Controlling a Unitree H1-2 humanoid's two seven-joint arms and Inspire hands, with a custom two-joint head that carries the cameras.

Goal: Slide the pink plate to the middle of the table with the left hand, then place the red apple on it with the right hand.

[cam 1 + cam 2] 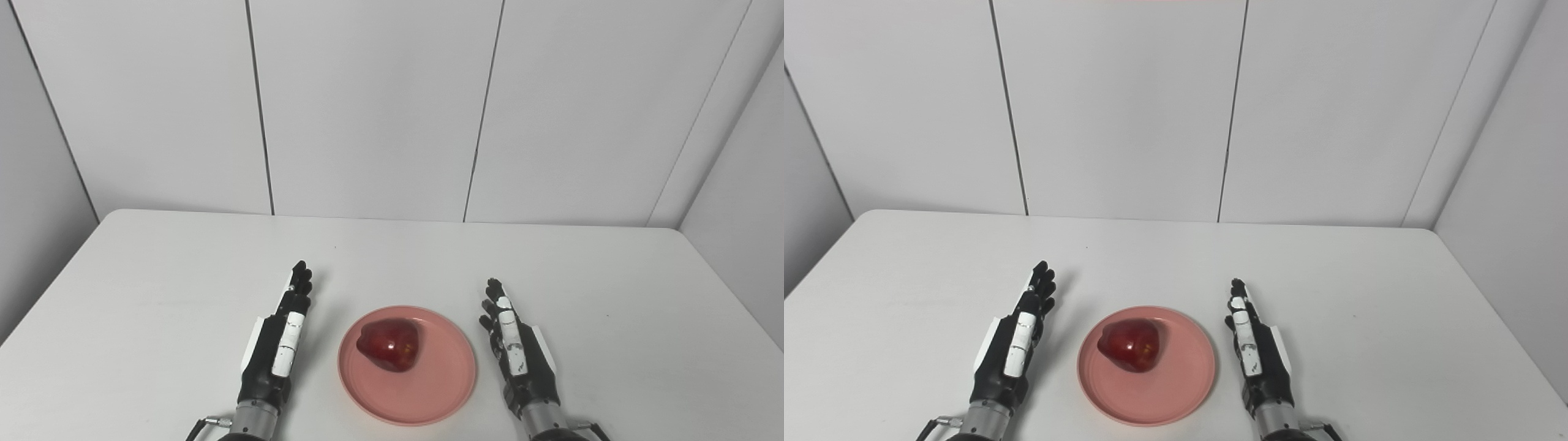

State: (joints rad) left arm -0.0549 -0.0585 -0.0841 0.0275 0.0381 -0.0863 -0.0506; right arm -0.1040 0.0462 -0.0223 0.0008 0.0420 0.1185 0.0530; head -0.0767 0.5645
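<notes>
The pink plate [407, 366] lies on the white desk [153, 306] near its front edge, about the middle between the two hands. The red apple [390, 345] rests on the plate, a little toward 10 o'clock from the plate's centre, and seems to lie on its side.

The left hand [277, 346] is at 9 o'clock from the plate, close beside it but not touching. Its fingers [299, 283] are stretched out straight toward 12 o'clock and lie near together, holding nothing. The right hand [514, 349] is at 3 o'clock from the plate, also just beside it and apart from the rim; its fingers [493, 300] are likewise extended and empty.

Both views give almost the same scene — only shifted sideways. The right eye view shows the plate [1146, 373] more to the picture's left and more of the bare desk at 3 o'clock; the left eye view shows more of the desk at 9 o'clock. Behind the desk stands a grey panelled wall [1127, 110].
</notes>
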